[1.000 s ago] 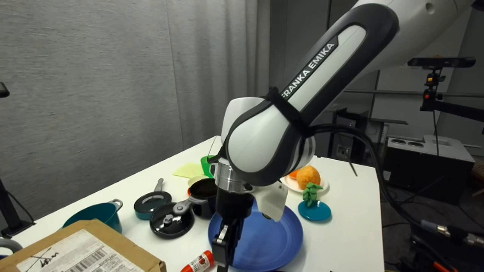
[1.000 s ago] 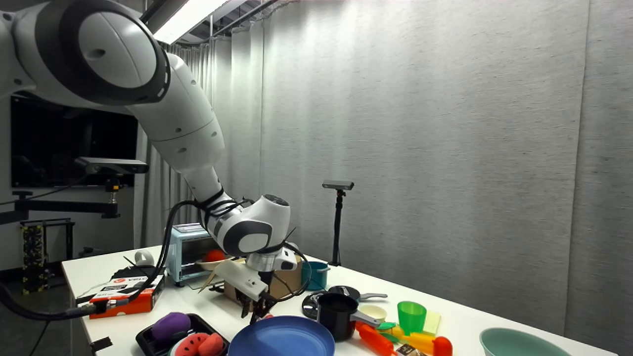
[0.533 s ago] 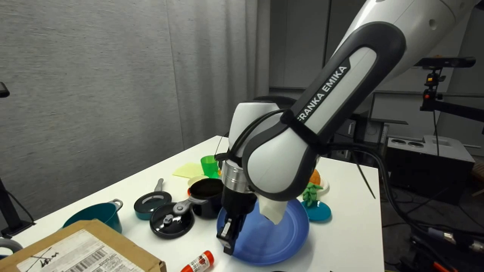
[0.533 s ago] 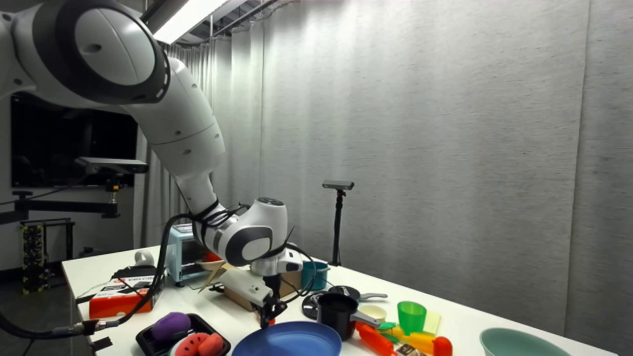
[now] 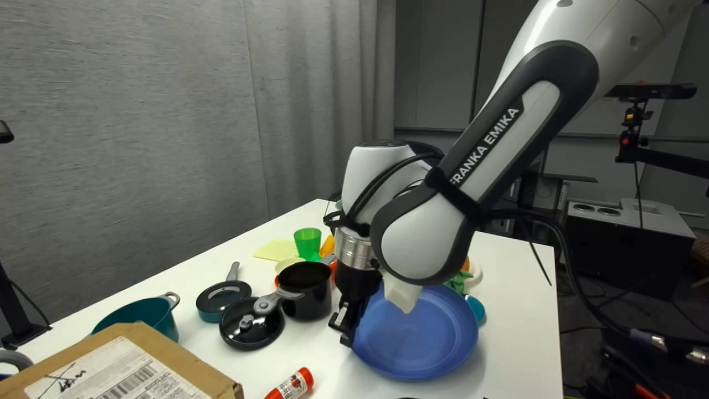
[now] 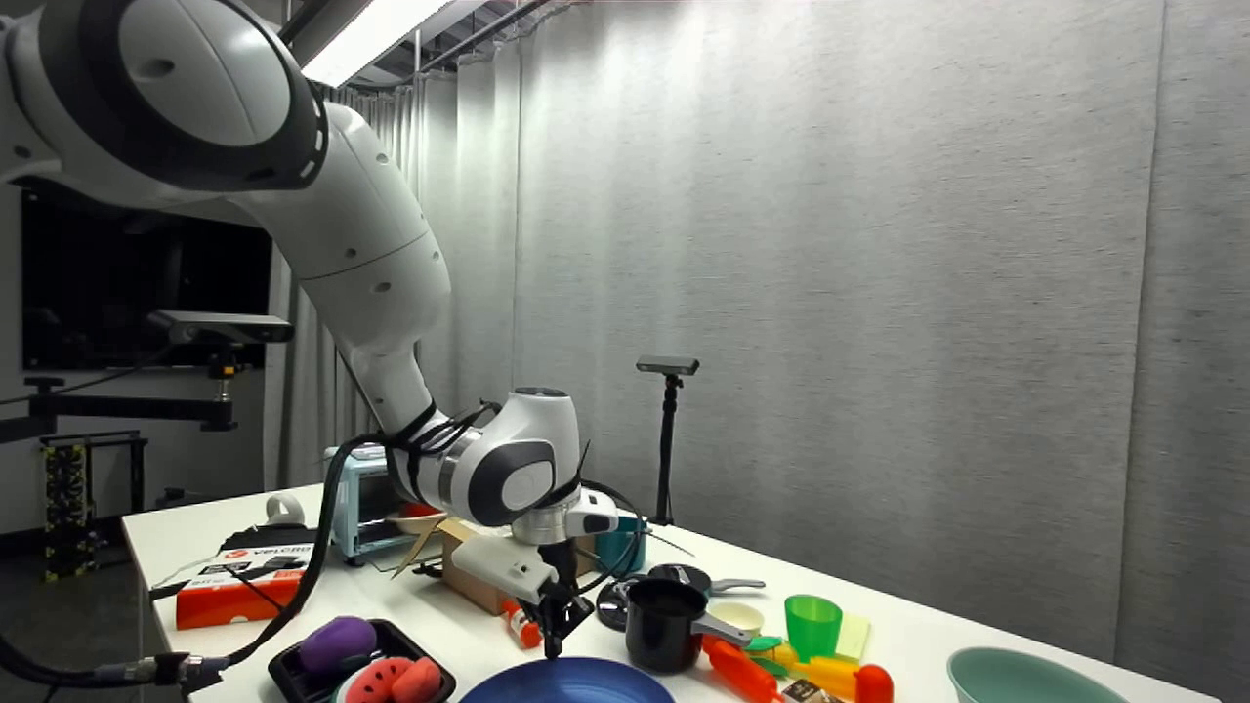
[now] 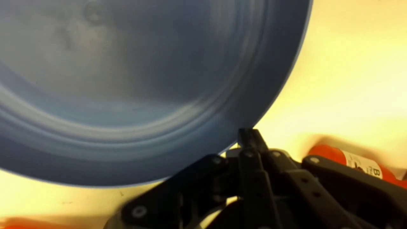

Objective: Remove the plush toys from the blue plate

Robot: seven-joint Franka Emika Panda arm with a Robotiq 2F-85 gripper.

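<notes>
Purple plush toy lies lengthwise along tray rim.

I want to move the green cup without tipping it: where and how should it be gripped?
Probably at the rim of the green cup, from above, pinching its wall: it stands upright, mouth up, in both exterior views, and a yellow-orange piece close to its foot may crowd a sideways approach. The gripper, now shut, must open first.
</notes>
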